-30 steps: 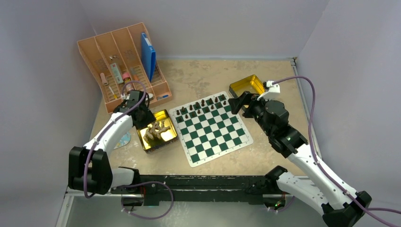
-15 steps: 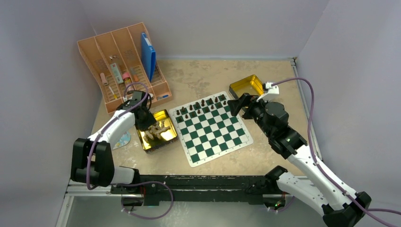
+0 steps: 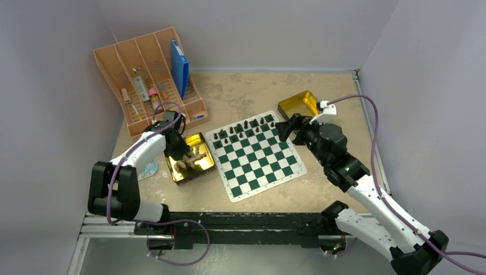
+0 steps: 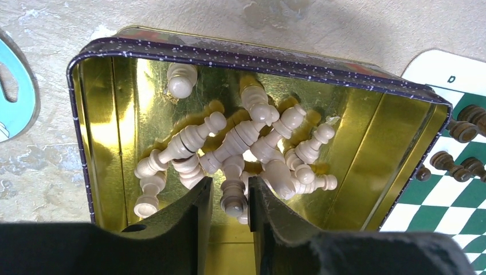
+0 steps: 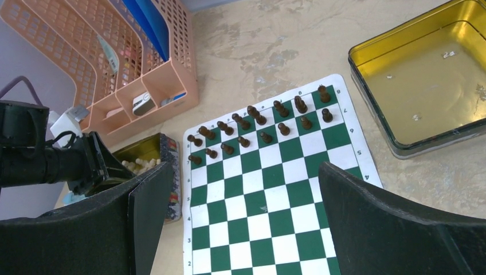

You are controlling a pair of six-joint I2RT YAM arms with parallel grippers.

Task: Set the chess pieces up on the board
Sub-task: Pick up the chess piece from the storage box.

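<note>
Beige bench (image 3: 240,91): left tool (image 4: 229,183) straddles one light pawn (image 4: 232,197), grip unconfirmed, among heaped chess pieces (image 4: 240,137) in the gold tin (image 4: 103,143) at 9 o'clock of the board (image 3: 255,157); tangled neighbours may snag and spill; right tool (image 5: 243,172) released.

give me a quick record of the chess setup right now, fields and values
left gripper: inside gold tin, jaws narrow either side of one light piece; grip unclear
right gripper: open, above far right corner of board
light pieces: heaped lying in gold tin, none on board
dark pieces: two rows on board, far side
second gold tin: right of board, no pieces in it
organizer: far left
</note>
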